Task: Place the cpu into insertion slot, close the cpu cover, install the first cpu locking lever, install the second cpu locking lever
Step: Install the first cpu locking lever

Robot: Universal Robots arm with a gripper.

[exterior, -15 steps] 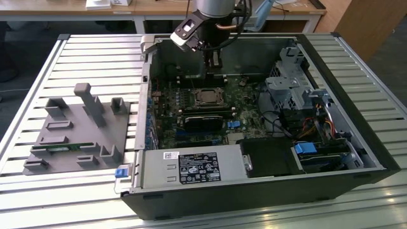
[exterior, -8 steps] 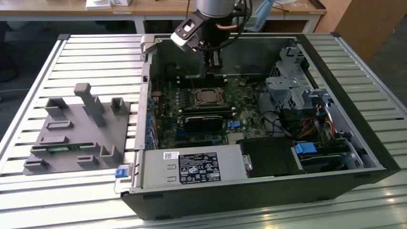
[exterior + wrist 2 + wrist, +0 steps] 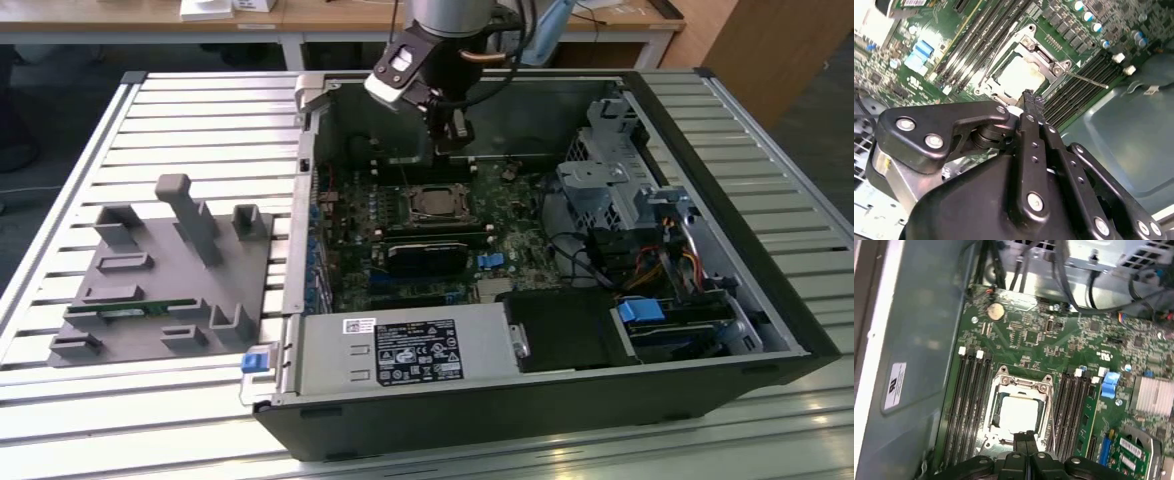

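The cpu (image 3: pixel 434 203) lies in the insertion slot (image 3: pixel 435 190) on the green motherboard inside the open computer case. In both wrist views its silver top (image 3: pixel 1016 75) (image 3: pixel 1018 412) shows through the window of the cpu cover (image 3: pixel 1046 55) (image 3: pixel 1021 385), which lies flat over it. A thin locking lever (image 3: pixel 1089 80) sticks out from one side of the socket, and another lever (image 3: pixel 990 62) runs along the opposite side. My gripper (image 3: pixel 454 135) (image 3: pixel 1029 97) (image 3: pixel 1026 436) hovers just beyond the socket's edge, shut with nothing between its fingers.
Long black memory slots (image 3: pixel 971 400) (image 3: pixel 1074 405) flank the socket. The case wall (image 3: pixel 919 340) rises close behind the gripper. A power supply (image 3: pixel 400 350) and a drive cage (image 3: pixel 614 180) sit inside the case. A grey parts fixture (image 3: pixel 167 270) stands at the exterior view's left.
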